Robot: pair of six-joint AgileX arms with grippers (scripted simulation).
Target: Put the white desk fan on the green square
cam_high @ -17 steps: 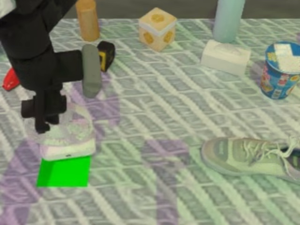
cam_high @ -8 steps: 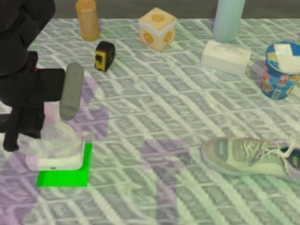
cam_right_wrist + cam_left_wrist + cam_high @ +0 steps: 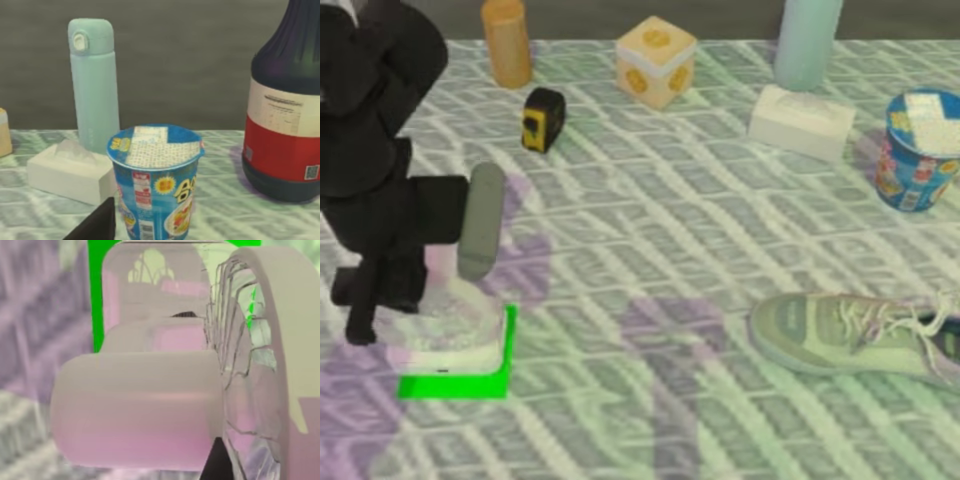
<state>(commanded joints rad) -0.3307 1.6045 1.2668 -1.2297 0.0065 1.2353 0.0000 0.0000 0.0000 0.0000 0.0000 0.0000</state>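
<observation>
Since the earlier pictures the white desk fan (image 3: 448, 325) has travelled down and to the left with the left gripper (image 3: 390, 290), and now its flat base covers most of the green square (image 3: 470, 385); only a strip of green shows along the square's right and lower edges. From above, the black left arm hangs over the fan at the bench's (image 3: 720, 230) left side, and the gripper sits at the fan's head. Whether its fingers are apart or clamped on the fan I cannot tell, since the arm hides them from above and the left wrist view is filled by the fan. That wrist view shows the fan's (image 3: 145, 410) cylindrical motor back and wire grille close up, with the green square (image 3: 95, 300) visible behind its base.

The right arm is out of the top view; its wrist camera faces a blue noodle cup (image 3: 156, 175), a pale blue flask (image 3: 94, 80), a white box (image 3: 70, 172) and a dark bottle (image 3: 285, 110). Elsewhere on the bench lie a grey-green sneaker (image 3: 855, 335), a yellow tape measure (image 3: 542, 118), a cube (image 3: 656, 60) and an orange cylinder (image 3: 507, 40).
</observation>
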